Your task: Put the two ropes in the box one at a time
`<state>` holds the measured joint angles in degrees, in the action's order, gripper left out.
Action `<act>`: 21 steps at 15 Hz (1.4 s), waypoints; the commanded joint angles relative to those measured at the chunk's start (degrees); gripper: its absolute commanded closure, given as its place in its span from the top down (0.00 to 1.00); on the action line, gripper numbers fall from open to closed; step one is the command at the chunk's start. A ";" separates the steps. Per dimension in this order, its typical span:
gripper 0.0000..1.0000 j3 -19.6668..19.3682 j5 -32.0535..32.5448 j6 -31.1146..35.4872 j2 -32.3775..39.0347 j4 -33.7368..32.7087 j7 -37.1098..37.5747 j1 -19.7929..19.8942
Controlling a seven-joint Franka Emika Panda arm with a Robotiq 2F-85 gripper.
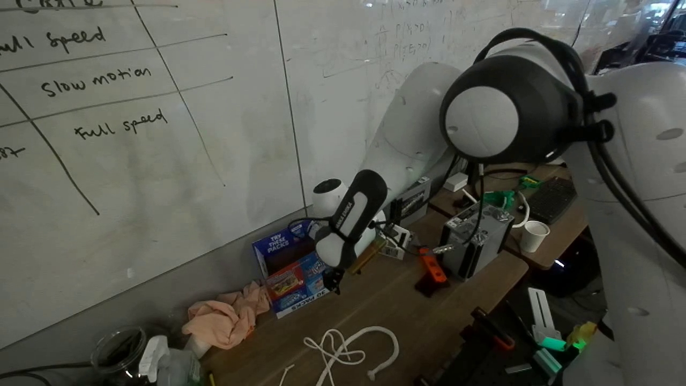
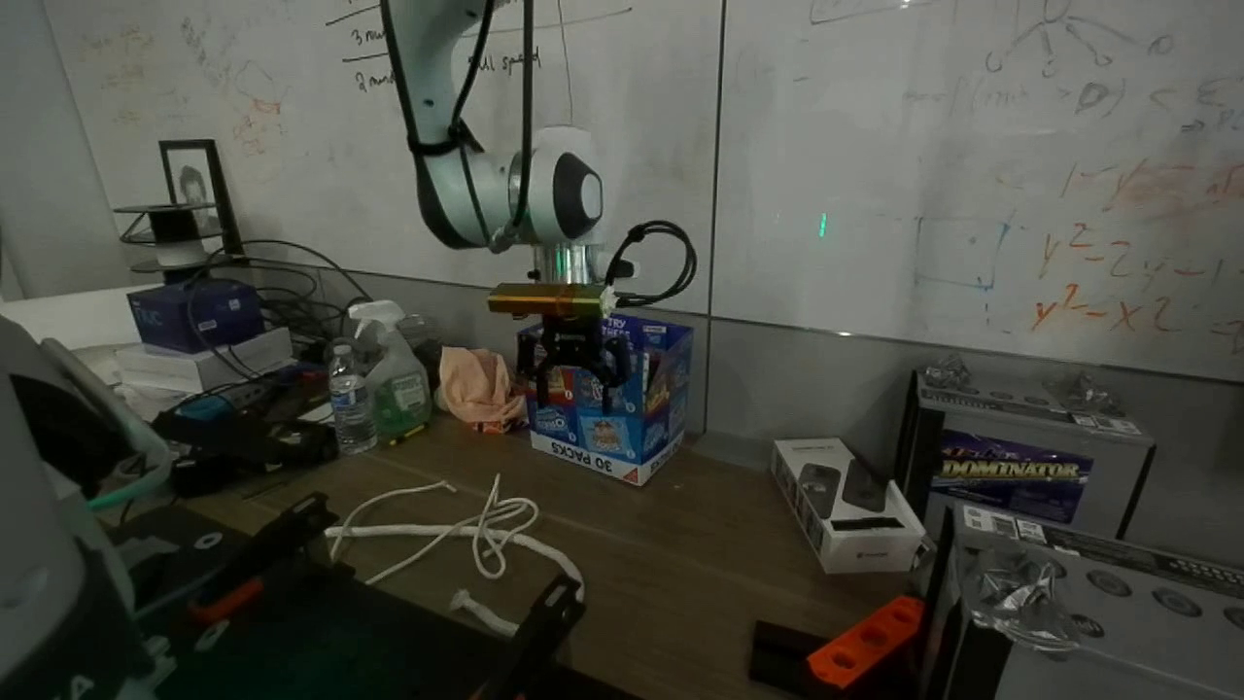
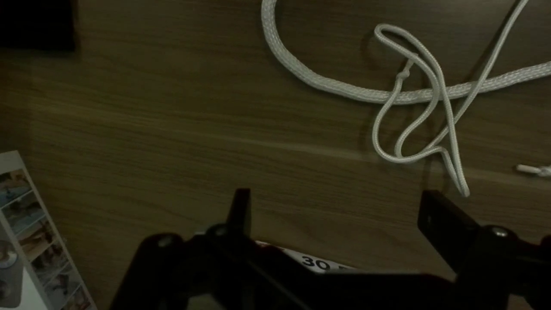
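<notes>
Ropes (image 2: 418, 531), two, white: lay on the wooden table (image 2: 700, 574) out before the printed front of the box (image 2: 607, 437), apart from it. Thick rope (image 3: 344, 89): hooked round at one end. Thin rope (image 3: 450, 125): loosely looped, crossing over the thick one in several places.

Box: blue, lettered "30 PACKS", with raised back panel; its opening was partly hidden by the arm (image 1: 404, 128) in an exterior view.

Gripper (image 3: 335, 196): black, hung before the box in both exterior views, covering part of its face; whether it touched could not be told. Fingers (image 3: 242, 209): spread wide apart.

Peach cloth (image 1: 230, 321): crumpled, lay just beside the box.

Spray bottle (image 2: 400, 394), with green liquid, and water bottle (image 2: 352, 413): stood upright past the cloth, counting from the box.

White carton (image 2: 846, 535): lay on the opposite side of the box from the cloth, well apart.

Orange piece (image 2: 865, 644), with holes: rested farther from the box than the carton, next to a black block (image 2: 777, 656).

Grey cases (image 2: 1098, 647), two, one labelled "DOMINATOR": stood on the carton's side of the box, well out.

Black clamps (image 2: 547, 622), two: on the ropes' side of the box, farther out; one masked a short stretch of thick rope in an exterior view.
</notes>
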<state>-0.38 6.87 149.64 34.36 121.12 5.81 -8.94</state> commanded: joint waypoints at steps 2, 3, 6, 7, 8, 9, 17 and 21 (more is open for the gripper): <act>1.00 -1.67 1.00 4.70 4.80 -3.31 6.15 -4.30; 1.00 -1.84 0.73 6.93 5.42 -2.90 7.86 -5.37; 1.00 -3.59 0.65 13.32 7.92 -2.26 12.16 -8.77; 1.00 -4.12 0.23 15.39 8.72 -1.91 13.29 -9.81; 1.00 -4.84 -0.28 17.45 9.74 -1.75 14.58 -11.07; 1.00 -5.71 -0.62 19.15 10.64 -1.49 15.73 -12.62; 1.00 -5.97 -3.84 20.36 16.09 -2.11 14.96 -16.39; 1.00 -4.36 -4.21 20.34 17.96 -2.94 12.70 -14.39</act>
<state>-5.70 3.91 169.04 50.75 119.51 21.11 -24.65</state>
